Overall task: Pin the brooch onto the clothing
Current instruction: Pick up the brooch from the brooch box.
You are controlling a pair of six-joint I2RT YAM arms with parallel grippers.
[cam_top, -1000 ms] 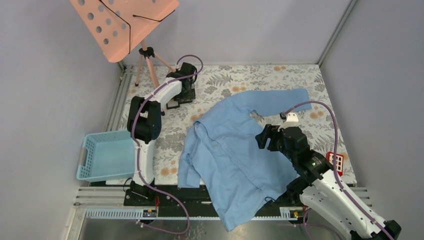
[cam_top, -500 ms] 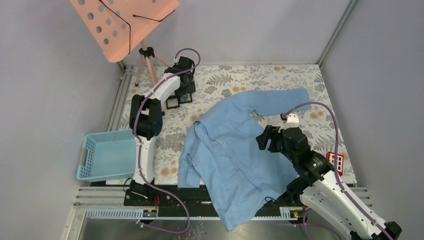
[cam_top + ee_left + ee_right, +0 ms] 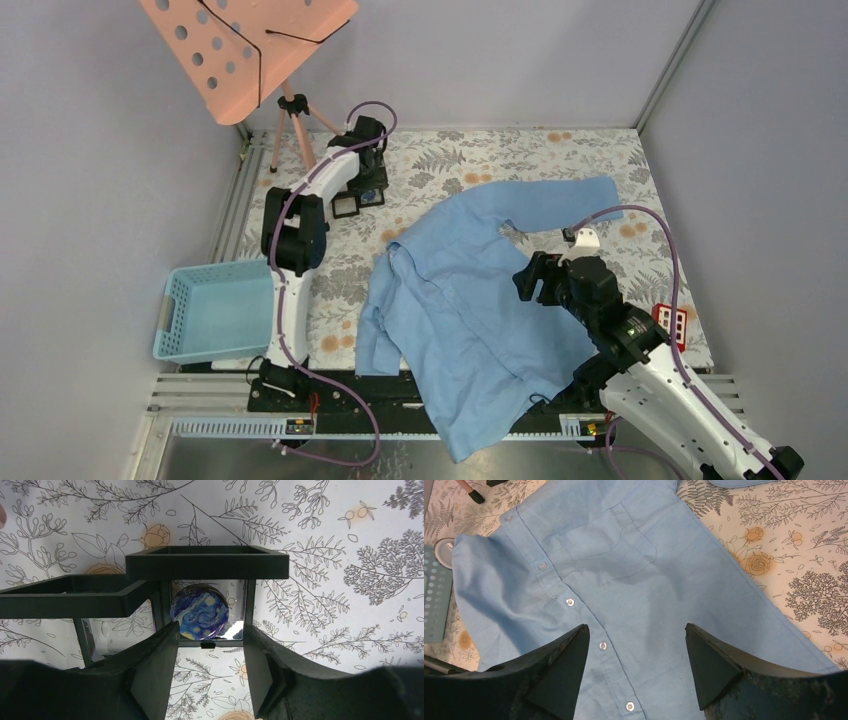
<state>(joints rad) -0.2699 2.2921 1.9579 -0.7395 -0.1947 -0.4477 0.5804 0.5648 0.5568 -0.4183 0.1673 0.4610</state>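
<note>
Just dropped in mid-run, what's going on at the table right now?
The left arm is stretched toward the far left of the table. The left gripper is open just in front of a small black holder that contains the round, blue swirl-patterned brooch. The brooch is not gripped yet. The right gripper hovers open above the light blue shirt, which lies spread on the floral table cover. It is near the shirt's chest pocket. Nothing is pinned yet.

No legible text — none anywhere
</note>
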